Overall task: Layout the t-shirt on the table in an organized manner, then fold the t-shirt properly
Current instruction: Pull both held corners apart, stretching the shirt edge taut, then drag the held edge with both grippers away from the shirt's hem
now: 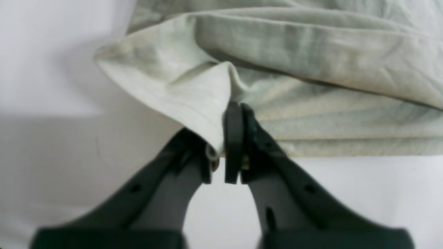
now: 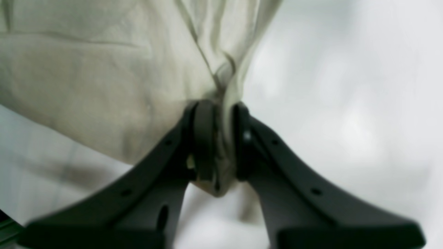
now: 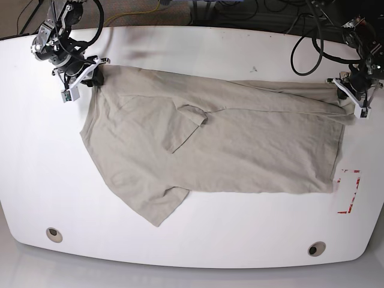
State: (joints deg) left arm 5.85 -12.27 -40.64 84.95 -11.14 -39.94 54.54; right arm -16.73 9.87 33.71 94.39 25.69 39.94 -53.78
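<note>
A: On the left of the base view, what does the right gripper do?

B: Its fingers are pressed together on a bunched corner of the shirt. The cloth is gathered between them and a small tail comes out below. I think it holds this corner so the shirt cannot slide.

A: And the shirt, where is it?

B: It lies across the middle of the table, spread wide between the two arms. It is not flat yet. One sleeve is folded back onto the chest, and the lower left part goes out at an angle toward the front edge. Its lower right corner is just beside the red dashed mark.

A: On the right side?

B: The left gripper is at the far right corner. In its wrist view the fingers are closed, with the hem edge of the shirt pinched there. The hem is rolled over in a long fold.

A: Why both ends?

B: My guess is that with two opposite corners held, the arms can pull the cloth tight and make it smooth before folding.
</note>
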